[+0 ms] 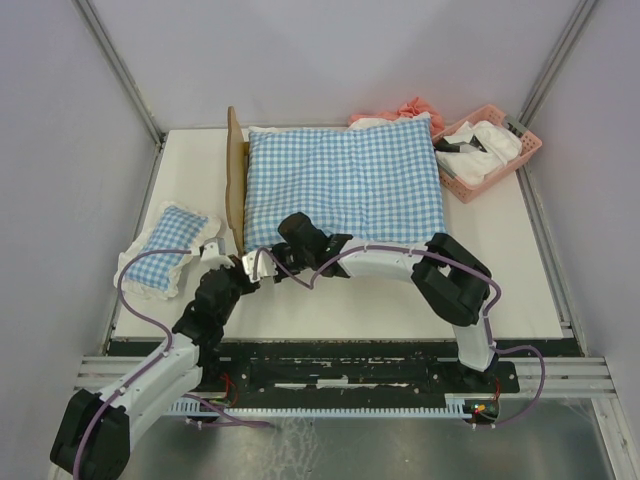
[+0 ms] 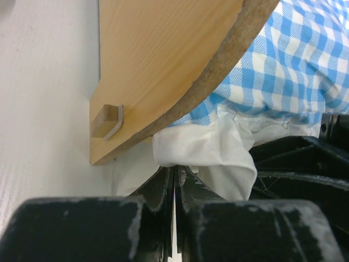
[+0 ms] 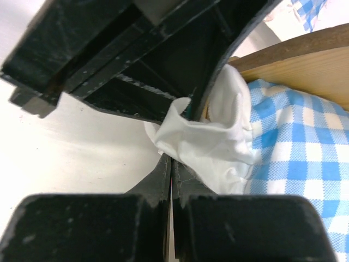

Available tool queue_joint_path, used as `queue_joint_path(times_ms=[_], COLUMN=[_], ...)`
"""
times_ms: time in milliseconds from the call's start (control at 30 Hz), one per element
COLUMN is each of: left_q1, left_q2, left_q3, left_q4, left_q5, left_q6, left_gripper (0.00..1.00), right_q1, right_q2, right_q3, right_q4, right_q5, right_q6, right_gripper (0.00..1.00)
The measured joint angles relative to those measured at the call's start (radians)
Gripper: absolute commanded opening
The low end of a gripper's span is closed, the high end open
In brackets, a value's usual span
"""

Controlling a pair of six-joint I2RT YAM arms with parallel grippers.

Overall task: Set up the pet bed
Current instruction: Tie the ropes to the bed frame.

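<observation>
From above, the pet bed (image 1: 236,175) stands in the upper middle of the white bench (image 1: 400,300). Its wooden headboard is upright on the left, and a blue-and-white checked cushion (image 1: 345,185) covers the rest of the frame. A small checked pillow (image 1: 165,250) lies apart at the left edge. A pink basket (image 1: 530,150) with white items in it sits at the upper right, and a pink cloth (image 1: 410,108) lies behind the cushion. Both arms reach to the cushion's lower-left corner, where the left tool (image 1: 240,268) and the right tool (image 1: 275,258) sit just beside each other.

In the left wrist view, the headboard (image 2: 163,65) fills the upper half, with a small wooden peg (image 2: 106,121) sticking out near its bottom edge. The checked cushion (image 2: 294,60) bulges at the upper right. Its white frill (image 2: 207,153) hangs to the centre, where the left tool (image 2: 174,172) is closed with the frill's edge caught at its tips.

In the right wrist view, the right tool (image 3: 171,164) is closed at the lower centre. The white frill (image 3: 218,142) touches its tips, but I cannot tell whether cloth is pinched there. The left tool (image 3: 188,109) comes down from the upper left, with the frill folded around its tip. The headboard wood (image 3: 305,65) and the checked cushion (image 3: 305,164) fill the right side.
</observation>
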Motion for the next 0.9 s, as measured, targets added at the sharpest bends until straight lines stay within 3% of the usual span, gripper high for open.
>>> queue_joint_path(times_ms=[900], left_q1=[0.0], left_q2=[-0.064], left_q3=[-0.016], left_q4=[-0.036], left_q5=[0.038], left_q6=[-0.025], left_gripper=[0.03], right_q1=[0.003], right_q2=[0.076], right_q3=[0.1], right_q4=[-0.058], right_q5=[0.044], right_q6=[0.033], right_gripper=[0.02])
